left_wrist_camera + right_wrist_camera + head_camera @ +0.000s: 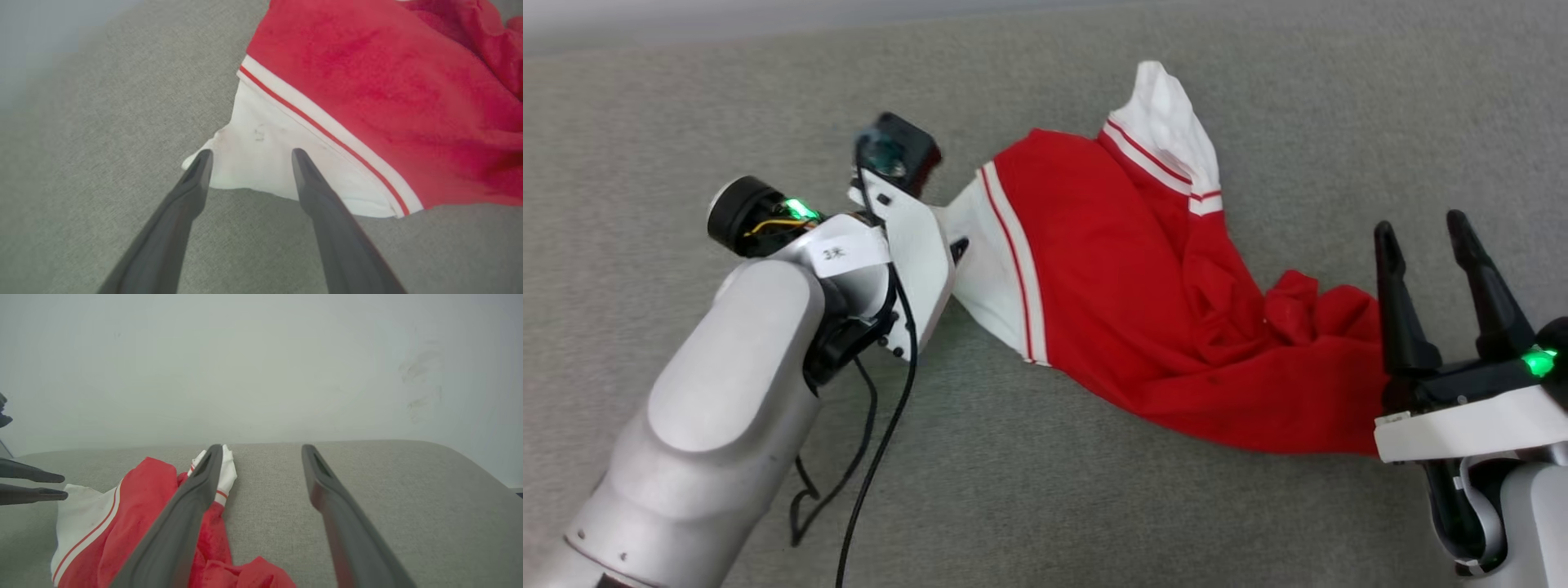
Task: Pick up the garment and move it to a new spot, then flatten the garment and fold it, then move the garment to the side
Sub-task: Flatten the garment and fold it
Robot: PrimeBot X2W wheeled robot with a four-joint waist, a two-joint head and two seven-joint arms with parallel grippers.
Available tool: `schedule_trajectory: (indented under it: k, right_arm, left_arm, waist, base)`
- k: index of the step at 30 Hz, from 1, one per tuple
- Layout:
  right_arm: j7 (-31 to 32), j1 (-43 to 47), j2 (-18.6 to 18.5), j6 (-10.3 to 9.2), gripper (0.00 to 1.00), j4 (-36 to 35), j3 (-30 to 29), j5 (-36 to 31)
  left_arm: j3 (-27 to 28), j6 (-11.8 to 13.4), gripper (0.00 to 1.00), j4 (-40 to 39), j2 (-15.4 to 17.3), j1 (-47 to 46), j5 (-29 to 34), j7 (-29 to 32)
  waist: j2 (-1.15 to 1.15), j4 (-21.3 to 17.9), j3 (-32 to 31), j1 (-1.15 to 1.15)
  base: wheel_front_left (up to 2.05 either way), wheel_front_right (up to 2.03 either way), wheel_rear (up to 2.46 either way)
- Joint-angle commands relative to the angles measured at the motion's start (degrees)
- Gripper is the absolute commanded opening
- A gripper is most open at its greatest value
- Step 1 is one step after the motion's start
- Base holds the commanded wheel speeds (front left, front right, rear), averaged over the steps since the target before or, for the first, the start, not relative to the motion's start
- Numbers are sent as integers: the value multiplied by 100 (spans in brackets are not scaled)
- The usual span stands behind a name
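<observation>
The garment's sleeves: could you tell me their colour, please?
White, with red-striped trim; the sleeve shows best in the left wrist view.

Indoor robot test room, lab type rather than a lived-in home. Cues: a wide grey fabric-covered surface (1045, 506) with a rounded far edge, and a plain pale wall (261, 355) directly behind it carrying dark scuff marks (421, 375). The left robot arm (719, 408) has a small white paper label (837, 253) stuck near the wrist and loose black cables (874, 441) hanging off it, a prototype-rig look. A crumpled red-and-white garment (1135, 286) lies on the fabric. Flat, even indoor light. Cannot tell whether the surface is a padded desk or a bed.
</observation>
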Motion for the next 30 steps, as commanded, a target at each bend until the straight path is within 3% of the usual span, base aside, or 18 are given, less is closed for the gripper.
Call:
schedule_trajectory:
  k: [1,4,7,16,17,18,24,30]
  right_arm:
    - [-51,-65,28,-4,100,36,26,15]
    - [-143,-151,47,-4,100,98,111,8]
    - [-208,-166,70,-4,100,200,163,18]
    - [-314,-266,90,-4,100,362,284,51]
    - [-323,-278,87,-4,100,369,279,46]
    - [-329,-289,84,-4,100,383,272,41]
    - [-277,-258,60,-4,100,488,201,-34]
    - [-140,-75,42,-4,100,597,50,-99]
  left_arm:
    - [-152,-5,100,31,103,-95,-77,196]
    - [-533,2,100,71,453,-351,-313,658]
    - [-622,2,100,179,675,-538,-348,673]
    - [-889,4,100,774,639,-494,-356,616]
    - [-903,-1,27,812,619,-437,-451,645]
    - [-904,-7,0,818,614,-400,-500,628]
    - [-604,182,0,782,834,-248,-535,10]
    - [-103,674,0,340,1079,292,-710,-779]
  waist:
    - [0,-147,171,-1]
    - [0,-231,288,-1]
    - [0,-283,371,-1]
    - [0,-348,511,-1]
    - [0,-345,512,-1]
    - [0,-339,509,-1]
    - [0,-217,312,-1]
    - [0,67,-104,-1]
  base:
    - [0,0,0]
    - [0,0,0]
    - [0,0,0]
    - [0,0,0]
    - [0,0,0]
    - [0,0,0]
    - [0,0,0]
    - [0,0,0]
